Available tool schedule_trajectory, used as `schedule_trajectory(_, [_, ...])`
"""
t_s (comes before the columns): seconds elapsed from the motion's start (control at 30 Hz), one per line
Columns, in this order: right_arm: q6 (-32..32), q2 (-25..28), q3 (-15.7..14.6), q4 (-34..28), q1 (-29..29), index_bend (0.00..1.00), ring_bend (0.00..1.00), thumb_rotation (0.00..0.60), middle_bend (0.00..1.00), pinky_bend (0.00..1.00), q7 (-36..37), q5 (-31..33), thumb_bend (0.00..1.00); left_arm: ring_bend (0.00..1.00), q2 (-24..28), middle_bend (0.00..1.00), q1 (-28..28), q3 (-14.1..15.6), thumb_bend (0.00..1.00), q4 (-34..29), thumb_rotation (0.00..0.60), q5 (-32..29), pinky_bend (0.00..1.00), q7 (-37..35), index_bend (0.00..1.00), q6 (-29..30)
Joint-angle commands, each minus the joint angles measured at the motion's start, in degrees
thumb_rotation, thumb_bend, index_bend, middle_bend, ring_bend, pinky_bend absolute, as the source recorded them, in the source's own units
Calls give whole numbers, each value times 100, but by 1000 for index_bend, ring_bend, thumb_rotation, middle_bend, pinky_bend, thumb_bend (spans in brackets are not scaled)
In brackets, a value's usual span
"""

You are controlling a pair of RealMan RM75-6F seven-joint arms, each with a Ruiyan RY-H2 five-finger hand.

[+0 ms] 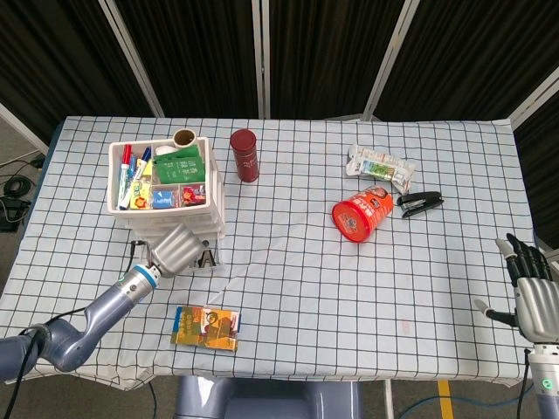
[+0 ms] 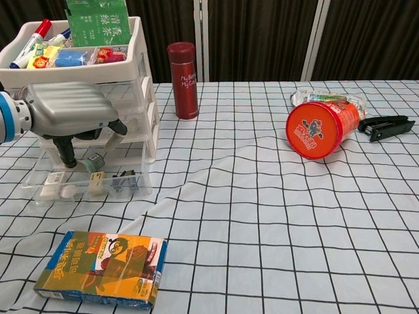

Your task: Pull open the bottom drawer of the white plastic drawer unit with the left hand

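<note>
The white plastic drawer unit (image 1: 206, 212) (image 2: 139, 69) stands at the table's left, its top tray full of pens and packets. Its clear bottom drawer (image 2: 124, 191) (image 1: 208, 263) is pulled out toward me, with small items showing inside. My left hand (image 1: 175, 249) (image 2: 69, 112) hovers over the rear of that open drawer, close to the unit's front. Its fingers are curled in and the thumb points down into the drawer; it is well back from the drawer's front lip. My right hand (image 1: 534, 298) is over the table's right edge with its fingers spread, holding nothing.
A colourful box (image 1: 205, 328) (image 2: 101, 268) lies in front of the drawer. A dark red flask (image 1: 244, 155) (image 2: 183, 80) stands right of the unit. Far right are an orange tub (image 1: 361, 214) on its side, a snack packet (image 1: 380, 167) and a black stapler (image 1: 420, 203).
</note>
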Motion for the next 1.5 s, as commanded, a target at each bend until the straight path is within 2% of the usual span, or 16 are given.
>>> schedule_trajectory(0.03, [-70,-28,34,37,27,6,0,600,0,0,-39,89,30,971,18,1000,-105,9,0,109,600,59,882,-81,522,-156])
schedule_trajectory(0.47, [-255,-130,131,158,98,7,0,600,0,0,-183,368,30,971,-190,1000,-365,136,0,745,600,706,882,-630,533,-385])
schedule_trajectory(0.97, [-323,-164,203,240,126,8,0,600,0,0,-189,503,30,971,-726,1000,-417,346,0,1541,600,1185,882,-1044,542,-378])
schedule_trajectory(1.5, [-322,-168,210,254,125,8,0,600,0,0,-170,496,30,971,-911,1000,-503,337,0,1758,600,1320,882,-1315,547,-404])
